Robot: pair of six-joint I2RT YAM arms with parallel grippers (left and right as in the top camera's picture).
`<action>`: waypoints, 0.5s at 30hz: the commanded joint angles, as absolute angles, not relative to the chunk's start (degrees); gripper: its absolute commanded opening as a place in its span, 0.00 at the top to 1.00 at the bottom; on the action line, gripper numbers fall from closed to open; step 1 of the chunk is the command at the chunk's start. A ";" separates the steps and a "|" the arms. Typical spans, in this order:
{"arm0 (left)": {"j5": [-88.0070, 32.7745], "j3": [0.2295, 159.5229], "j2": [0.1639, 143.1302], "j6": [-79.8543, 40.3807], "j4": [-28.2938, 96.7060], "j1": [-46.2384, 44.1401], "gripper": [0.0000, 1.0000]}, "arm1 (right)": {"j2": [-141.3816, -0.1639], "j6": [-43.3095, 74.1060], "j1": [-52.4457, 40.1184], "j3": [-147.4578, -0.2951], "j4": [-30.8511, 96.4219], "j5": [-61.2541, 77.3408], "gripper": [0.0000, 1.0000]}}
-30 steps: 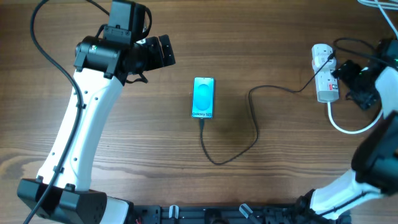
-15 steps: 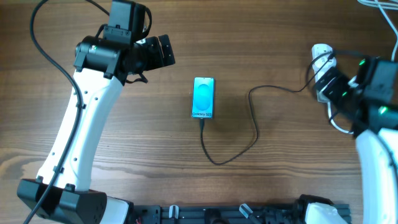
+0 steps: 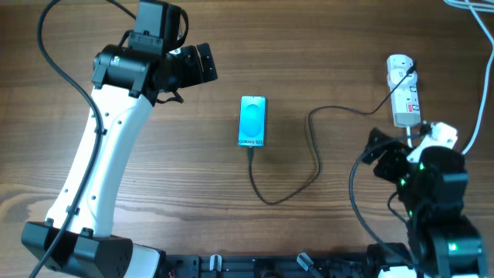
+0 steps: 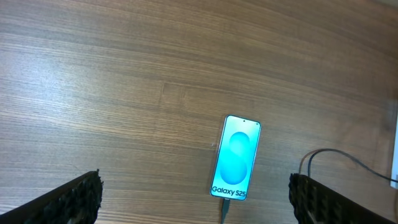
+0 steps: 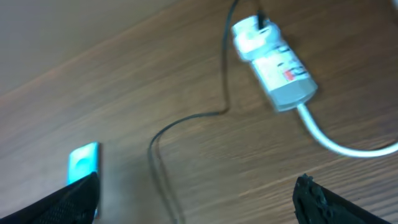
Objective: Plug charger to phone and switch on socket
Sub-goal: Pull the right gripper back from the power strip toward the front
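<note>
The phone (image 3: 252, 121) lies flat at the table's middle, teal screen lit; it also shows in the left wrist view (image 4: 236, 157) and the right wrist view (image 5: 84, 160). The black charger cable (image 3: 315, 158) runs from the phone's lower end, where its connector tip (image 4: 225, 208) sits against the phone, in a loop to the white socket (image 3: 404, 91). Its black plug (image 5: 258, 18) sits in the socket (image 5: 273, 62). My left gripper (image 4: 196, 202) is open and empty, up and left of the phone (image 3: 202, 63). My right gripper (image 5: 199, 205) is open and empty, below the socket (image 3: 380, 157).
The socket's thick white cord (image 5: 336, 140) curves off to the right. A red mark (image 5: 289, 74) shows on the socket; the switch's state is not readable. The wooden table (image 3: 154, 193) carries nothing else.
My right arm has drawn away from the socket, down toward the front right of the table. The left arm, phone and cable have not moved.
</note>
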State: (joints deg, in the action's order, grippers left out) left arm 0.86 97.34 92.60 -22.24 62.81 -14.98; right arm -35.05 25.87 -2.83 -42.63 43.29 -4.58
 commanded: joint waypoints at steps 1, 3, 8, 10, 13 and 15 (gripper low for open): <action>1.61 97.49 92.38 -22.98 62.61 -15.16 0.00 | -32.93 25.69 -3.05 -42.24 46.65 5.39 0.00; 1.61 97.49 92.38 -22.98 62.61 -15.16 0.00 | -32.77 25.69 -3.05 -42.24 49.87 7.14 0.00; 1.61 97.49 92.38 -22.98 62.61 -15.16 0.00 | -32.77 27.00 -3.05 -42.24 58.13 10.52 0.00; 1.61 97.49 92.38 -22.98 62.61 -15.16 0.00 | -32.82 27.18 -3.05 -42.24 59.96 8.45 0.00; 1.61 97.49 92.38 -22.98 62.61 -15.16 0.00 | -32.88 27.20 -3.05 -42.24 60.25 8.45 0.00; 1.61 97.49 92.38 -22.98 62.61 -15.16 0.00 | -32.88 26.92 -3.05 -42.24 59.05 8.40 0.00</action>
State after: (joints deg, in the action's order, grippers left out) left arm 0.84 97.34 92.60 -22.26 62.76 -14.98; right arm -33.36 26.79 -2.85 -42.39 60.20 8.12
